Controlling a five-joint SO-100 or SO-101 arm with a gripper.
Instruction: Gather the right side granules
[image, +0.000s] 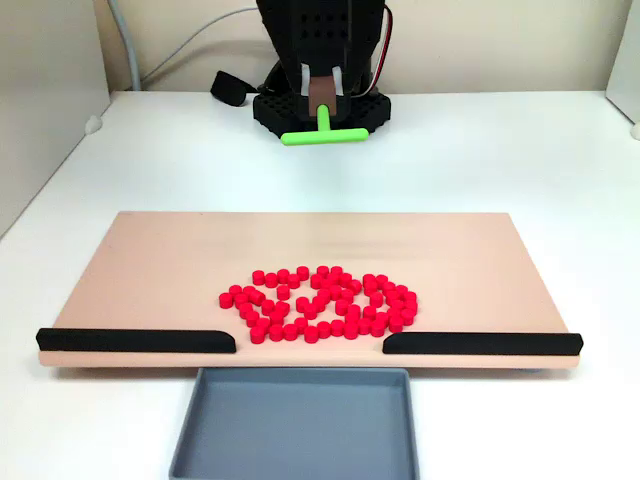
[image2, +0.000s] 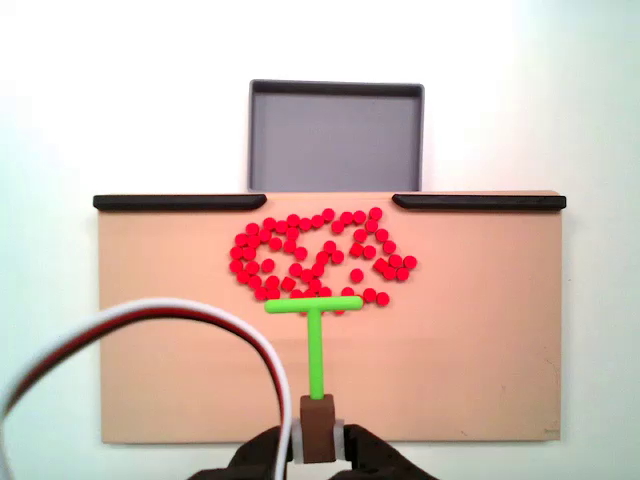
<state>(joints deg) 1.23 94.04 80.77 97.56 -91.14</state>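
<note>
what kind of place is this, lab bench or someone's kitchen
Most likely a tabletop robot test bench, not a kitchen: a bare white table, a wooden board of red granules with a grey tray at its edge, and a gripper holding a green T-shaped tool.

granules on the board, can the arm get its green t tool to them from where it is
Probably yes. In a fixed view the gripper holds the green T-shaped tool behind the board, well away from the granules, and bare table and board lie between. Nothing blocks the way.
</note>
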